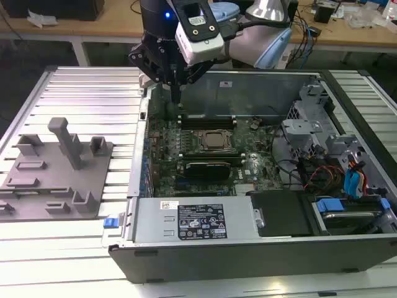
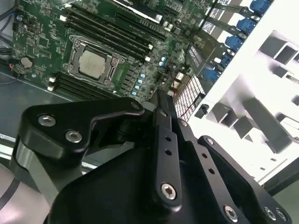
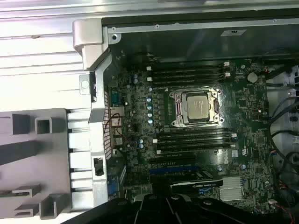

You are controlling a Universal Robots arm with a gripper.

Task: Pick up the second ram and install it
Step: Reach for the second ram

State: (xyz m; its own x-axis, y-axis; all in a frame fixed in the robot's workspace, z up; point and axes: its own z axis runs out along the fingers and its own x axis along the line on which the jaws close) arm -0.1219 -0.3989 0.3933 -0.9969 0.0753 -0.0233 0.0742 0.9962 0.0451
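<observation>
While the gripper hangs over the open computer case, we see it at the edge of the motherboard on the exterior view's left. Its tips point down, just beside the end of one bank of memory slots. In the second wrist view the gripper has its two black fingers drawn together into one narrow bar. We cannot tell whether anything thin is pinched at the tips.

In the first wrist view the gripper sits above the motherboard. There the processor socket lies between two banks of memory slots, dark with white latches at their ends. We cannot pick out the second ram with any certainty, either in those slots or at the fingertips.

Close beside the case, on the exterior view's left, the grey plastic fixture lies flat on the slatted aluminium table, its post upright. Inside the case, a power supply with a printed label runs along the near wall. Blue cables crowd the drive bay on the exterior view's right.
</observation>
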